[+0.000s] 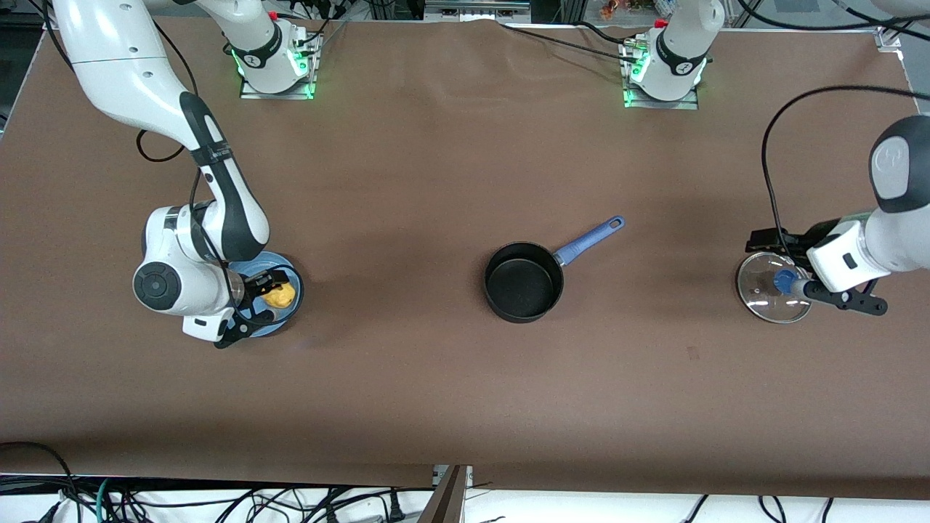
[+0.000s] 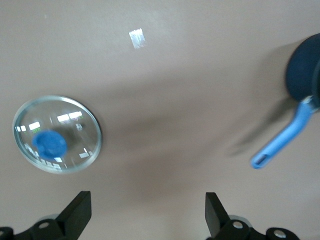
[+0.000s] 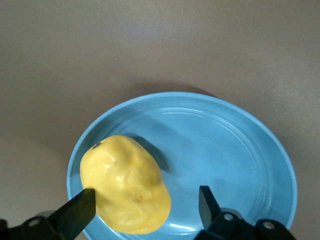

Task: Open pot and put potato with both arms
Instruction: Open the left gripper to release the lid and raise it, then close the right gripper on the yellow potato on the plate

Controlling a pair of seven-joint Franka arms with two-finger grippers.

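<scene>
The black pot [image 1: 523, 283] stands open mid-table, its blue handle [image 1: 588, 242] pointing toward the left arm's end; part of the pot shows in the left wrist view [image 2: 304, 70]. The glass lid [image 1: 774, 287] with a blue knob lies flat on the table at the left arm's end. My left gripper [image 1: 846, 298] is open and empty, high above the table beside the lid [image 2: 56, 134] and apart from it [image 2: 147, 212]. The yellow potato [image 1: 280, 294] lies on the light-blue plate [image 1: 294, 280]. My right gripper [image 1: 254, 303] is open low over the plate [image 3: 240, 150]. One fingertip [image 3: 80, 207] is against the potato [image 3: 125, 182], the other stands clear.
The brown table mat [image 1: 407, 181] runs bare between the plate and the pot and between the pot and the lid. Both arm bases stand along the edge farthest from the front camera. A small pale mark [image 2: 136, 38] shows on the mat in the left wrist view.
</scene>
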